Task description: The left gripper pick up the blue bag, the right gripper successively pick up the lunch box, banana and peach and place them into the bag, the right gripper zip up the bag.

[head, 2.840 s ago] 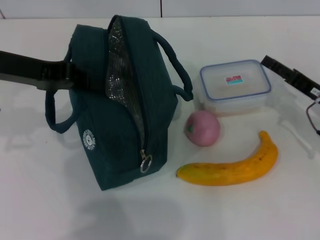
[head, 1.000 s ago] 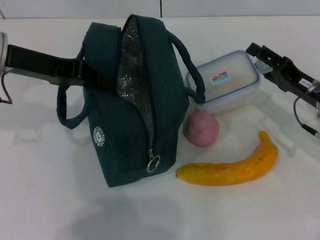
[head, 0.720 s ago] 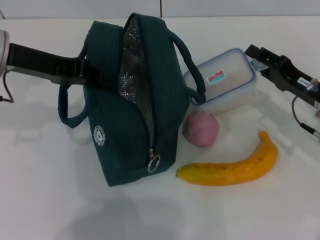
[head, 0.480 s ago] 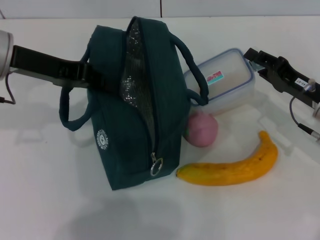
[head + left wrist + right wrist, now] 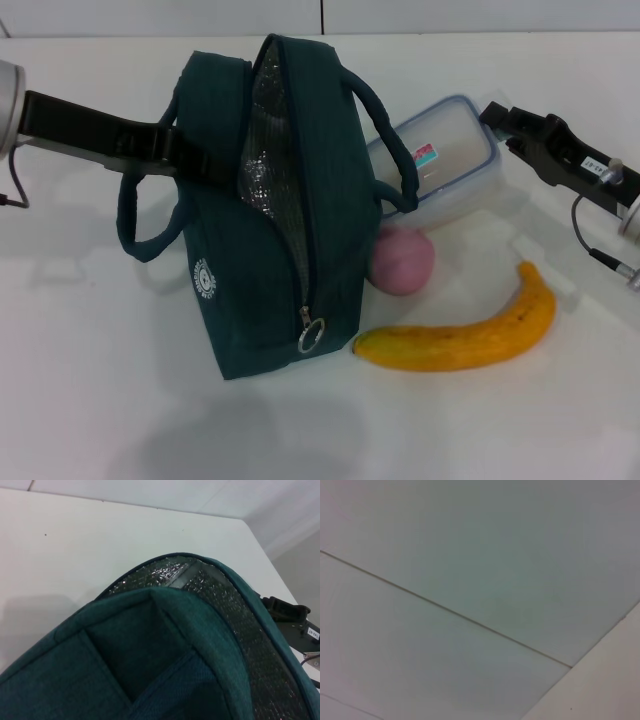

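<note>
The blue bag (image 5: 335, 190) stands on the white table with its zip open, so the silver lining (image 5: 260, 150) shows. My left gripper (image 5: 185, 158) is shut on the bag's far-left upper edge. In the left wrist view the bag's fabric (image 5: 150, 670) and its lining fill the lower part of the picture. My right gripper (image 5: 497, 118) is closing on the right end of the lunch box (image 5: 445, 160). The box is tilted, and its left end is behind the bag's handle. The peach (image 5: 403, 262) rests against the bag's right side. The banana (image 5: 470, 335) lies in front of it.
The zipper's ring pull (image 5: 311, 337) hangs at the bag's front lower end. A loop handle (image 5: 140, 215) droops on the bag's left side. Cables (image 5: 600, 250) trail from the right arm. The right wrist view shows only pale wall panels.
The bag has been raised more upright and shifted right. My right gripper reached the lunch box's right end and began to close, and the box has turned and shifted toward the bag. Peach and banana stayed put.
</note>
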Robot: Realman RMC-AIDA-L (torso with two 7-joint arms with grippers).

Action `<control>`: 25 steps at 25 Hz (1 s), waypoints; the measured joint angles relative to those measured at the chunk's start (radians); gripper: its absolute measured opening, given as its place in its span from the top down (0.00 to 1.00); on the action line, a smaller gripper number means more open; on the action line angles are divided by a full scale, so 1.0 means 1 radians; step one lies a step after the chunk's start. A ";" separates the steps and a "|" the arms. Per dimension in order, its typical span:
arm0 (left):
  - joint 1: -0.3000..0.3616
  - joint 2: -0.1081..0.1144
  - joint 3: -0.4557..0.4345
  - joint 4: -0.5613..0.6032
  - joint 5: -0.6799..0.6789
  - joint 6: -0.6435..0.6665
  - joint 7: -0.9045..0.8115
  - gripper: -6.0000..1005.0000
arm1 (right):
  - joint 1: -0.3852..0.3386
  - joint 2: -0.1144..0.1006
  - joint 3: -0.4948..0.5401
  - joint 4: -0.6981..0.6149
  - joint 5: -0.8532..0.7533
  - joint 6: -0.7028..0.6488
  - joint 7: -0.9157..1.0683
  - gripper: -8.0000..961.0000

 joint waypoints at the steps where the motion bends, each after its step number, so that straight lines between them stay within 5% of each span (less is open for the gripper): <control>1: 0.000 0.000 0.000 0.000 0.000 0.000 0.000 0.96 | -0.001 0.000 0.001 0.000 0.001 -0.003 0.000 0.73; 25: 0.000 0.000 0.004 0.000 0.003 0.003 0.002 0.96 | -0.049 0.000 0.014 -0.014 0.056 -0.079 -0.005 0.84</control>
